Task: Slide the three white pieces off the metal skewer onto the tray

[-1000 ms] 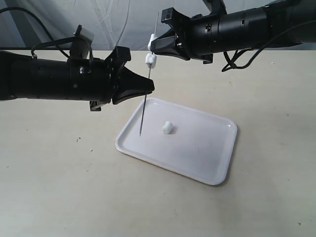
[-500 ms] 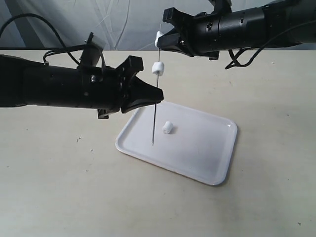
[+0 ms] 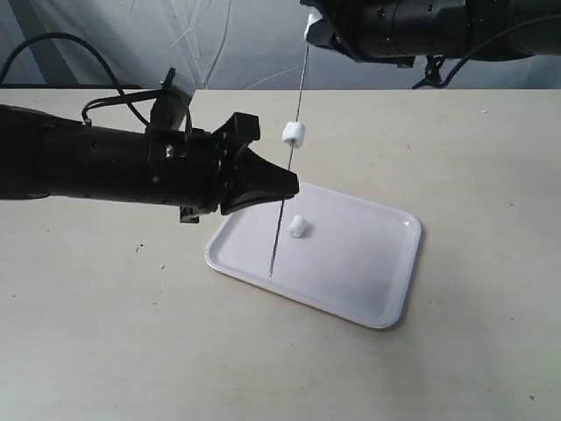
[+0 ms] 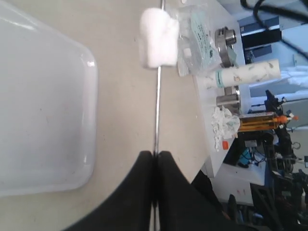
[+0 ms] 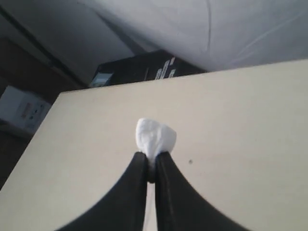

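The left hand [image 3: 286, 184] is pinched shut on the metal skewer [image 3: 275, 241] at mid-shaft; the rod stands nearly upright, its lower tip at the tray [image 3: 377, 294]. One threaded white piece [image 3: 294, 134] sits on the rod just above that hand, and a loose white piece [image 3: 298, 226] lies on the tray just right of the shaft. The right hand [image 3: 317, 24] clamps a third white piece at the skewer's top end.

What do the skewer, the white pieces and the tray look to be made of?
Metal skewer: thin grey rod with a faint sheen, likely steel. White pieces, one threaded, one lying loose: matte, soft, lumpy, perhaps marshmallow or foam. Tray: glossy white with highlights at the rim; plastic or melamine, hard to tell.
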`<state>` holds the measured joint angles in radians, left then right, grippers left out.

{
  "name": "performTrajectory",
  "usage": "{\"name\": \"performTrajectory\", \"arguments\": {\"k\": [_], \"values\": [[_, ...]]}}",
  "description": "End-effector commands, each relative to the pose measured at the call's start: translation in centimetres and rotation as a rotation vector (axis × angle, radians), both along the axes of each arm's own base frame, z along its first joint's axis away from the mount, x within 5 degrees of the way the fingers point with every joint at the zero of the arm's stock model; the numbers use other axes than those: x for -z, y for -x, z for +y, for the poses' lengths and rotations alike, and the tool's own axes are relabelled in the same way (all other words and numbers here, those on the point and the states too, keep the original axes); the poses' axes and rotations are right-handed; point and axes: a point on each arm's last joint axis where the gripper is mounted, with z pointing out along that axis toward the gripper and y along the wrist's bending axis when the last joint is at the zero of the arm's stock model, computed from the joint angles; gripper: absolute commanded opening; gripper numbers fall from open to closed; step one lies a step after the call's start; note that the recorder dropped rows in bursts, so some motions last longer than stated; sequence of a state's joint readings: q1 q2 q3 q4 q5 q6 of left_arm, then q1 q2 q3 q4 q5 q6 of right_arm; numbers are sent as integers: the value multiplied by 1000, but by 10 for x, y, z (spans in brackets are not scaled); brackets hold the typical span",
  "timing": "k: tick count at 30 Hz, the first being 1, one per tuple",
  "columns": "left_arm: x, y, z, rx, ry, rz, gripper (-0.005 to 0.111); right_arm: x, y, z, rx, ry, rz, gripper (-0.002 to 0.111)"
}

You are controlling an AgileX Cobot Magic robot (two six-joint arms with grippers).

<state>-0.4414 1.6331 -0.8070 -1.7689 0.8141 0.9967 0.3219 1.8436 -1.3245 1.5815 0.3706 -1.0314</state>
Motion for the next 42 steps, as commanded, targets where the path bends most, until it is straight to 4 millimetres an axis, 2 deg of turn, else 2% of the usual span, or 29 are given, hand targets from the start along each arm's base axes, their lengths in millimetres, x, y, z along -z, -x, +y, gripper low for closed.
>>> {"name": "performTrajectory", "arguments": {"k": [1, 3, 5, 8, 12, 15, 17, 18, 20, 24, 29, 42], "values": [[1, 8, -1, 42, -5, -1, 0, -14, -14, -14, 127, 69, -78, 3], [2, 8, -1, 37, -14, -8, 0, -12, -13, -15, 93, 139, -108, 3], [4, 5, 1, 6, -48, -21, 0, -7, -8, -14, -45, 206, -105, 3], [11, -3, 7, -79, -139, -50, 0, 6, 9, -8, -214, 244, 67, 3], [11, -4, 8, -85, -145, -52, 0, 28, 29, -20, -309, 444, 341, 3], [11, -4, 8, -88, -151, -55, 0, 30, 41, -19, -380, 421, 463, 4], [11, -4, 8, -97, -144, -36, 0, 27, 43, -14, -389, 357, 475, 20], [11, -4, 8, -106, -138, -18, 0, 24, 43, -9, -389, 291, 476, 35], [11, -4, 8, -123, -129, 14, 0, 19, 42, -3, -397, 195, 465, 46], [0, -8, 3, -110, -74, 22, 0, 7, 43, 14, -439, 38, 394, 39], [-19, -24, 5, -154, -26, -2, 0, -1, 36, 19, -394, -48, 318, 37], [-22, -30, 8, -187, -32, -13, 0, -3, 32, 20, -361, -72, 283, 37]]}}
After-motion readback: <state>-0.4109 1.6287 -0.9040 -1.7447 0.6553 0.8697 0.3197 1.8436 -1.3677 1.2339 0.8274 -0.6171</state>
